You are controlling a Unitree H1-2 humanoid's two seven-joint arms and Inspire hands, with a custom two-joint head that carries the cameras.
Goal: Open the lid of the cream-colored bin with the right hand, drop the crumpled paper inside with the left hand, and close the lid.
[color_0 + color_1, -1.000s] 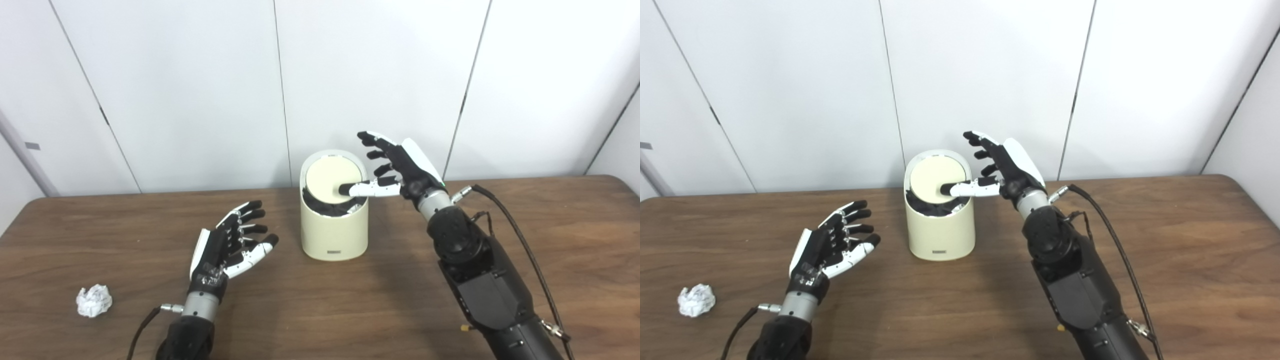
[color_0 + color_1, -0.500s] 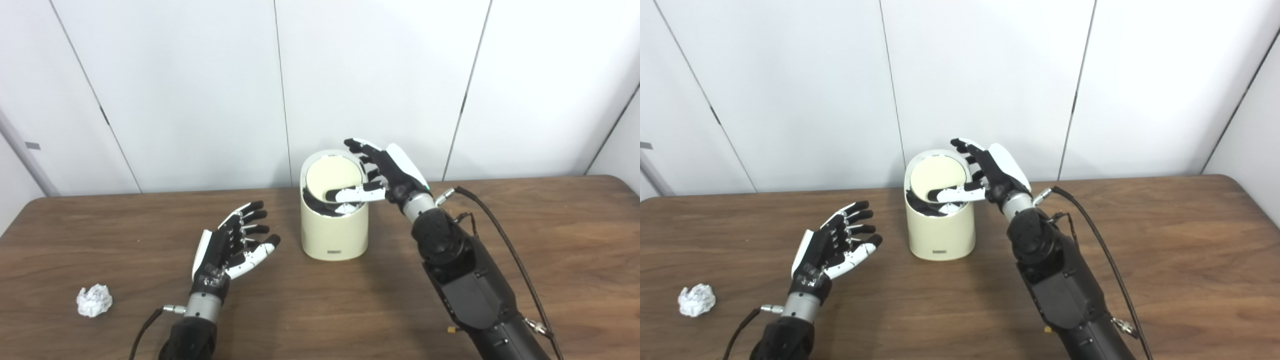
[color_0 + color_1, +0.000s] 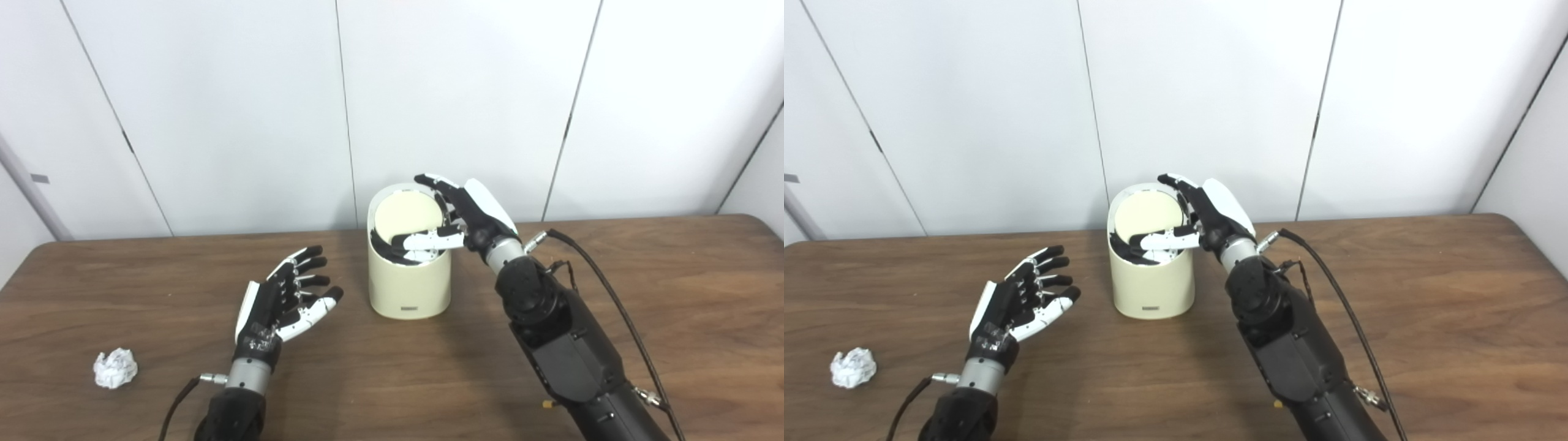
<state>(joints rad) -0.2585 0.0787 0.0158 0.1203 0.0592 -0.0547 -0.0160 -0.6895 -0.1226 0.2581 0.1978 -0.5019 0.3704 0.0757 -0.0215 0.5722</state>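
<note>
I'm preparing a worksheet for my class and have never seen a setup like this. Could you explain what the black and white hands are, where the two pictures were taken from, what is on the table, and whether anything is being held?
These are the two hands of a humanoid robot standing at a brown table. Both pictures come from side-by-side cameras in its head, so they show one scene from slightly different spots.

On the table stands a cream-colored bin whose round lid is tipped up, showing a dark inside. The right hand is at the bin's top, its thumb reaching across the opening below the lid. The left hand is open, palm facing inward, and holds nothing. A crumpled paper lies apart near the table's left edge, untouched.
</note>
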